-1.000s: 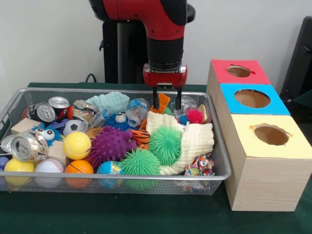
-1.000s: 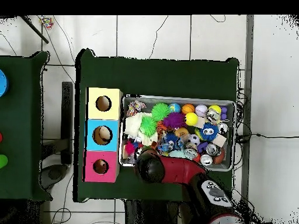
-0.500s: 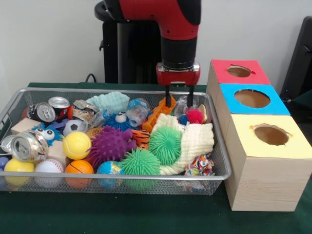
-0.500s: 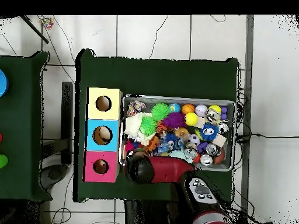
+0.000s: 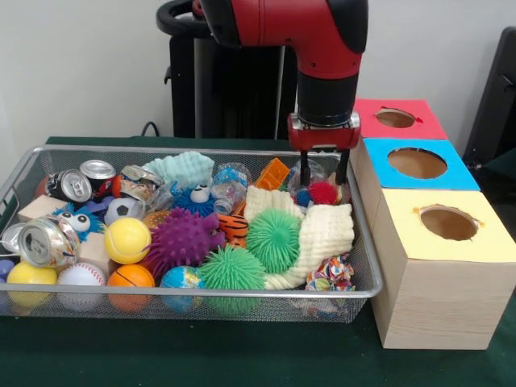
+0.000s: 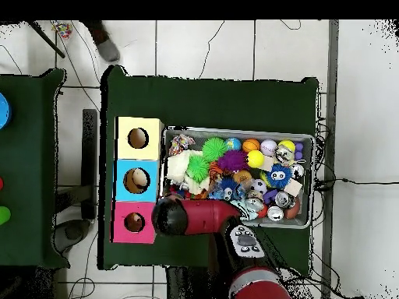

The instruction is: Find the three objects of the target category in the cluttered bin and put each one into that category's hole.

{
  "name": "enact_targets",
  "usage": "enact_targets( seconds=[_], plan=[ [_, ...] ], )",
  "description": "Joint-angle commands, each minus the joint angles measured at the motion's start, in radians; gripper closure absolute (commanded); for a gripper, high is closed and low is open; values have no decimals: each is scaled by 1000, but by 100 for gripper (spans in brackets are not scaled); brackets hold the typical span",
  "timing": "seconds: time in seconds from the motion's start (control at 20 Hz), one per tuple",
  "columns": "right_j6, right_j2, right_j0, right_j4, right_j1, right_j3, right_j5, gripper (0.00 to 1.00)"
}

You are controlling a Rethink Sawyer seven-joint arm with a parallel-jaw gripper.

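Hovering over the far corner of the wire mesh bin (image 5: 193,300) nearest the row of wooden boxes, the red two-fingered gripper (image 5: 324,168) hangs with its fingers spread and nothing visibly between them, just above a clear crumpled plastic bottle (image 5: 305,171) and a small pink spiky ball (image 5: 323,192). Judging by this, the search is under way and no pick is secured; the next move calls for settling on one target among the tight clutter and carrying it to the red-topped (image 5: 395,118), blue-topped (image 5: 417,163) or yellow-topped box (image 5: 448,223). Everything rests on a dark green cloth-covered table (image 5: 242,355) before a plain pale wall (image 5: 81,64).
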Motion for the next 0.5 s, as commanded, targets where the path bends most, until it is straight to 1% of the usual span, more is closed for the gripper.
enact_targets(
  seconds=[0.05, 0.35, 0.5],
  plan=[
    [80, 87, -16, 73, 75, -210, 130, 0],
    [45, 102, -35, 66, 86, -264, 186, 0],
    [31, 112, -49, 59, 80, -276, 208, 0]
  ],
)
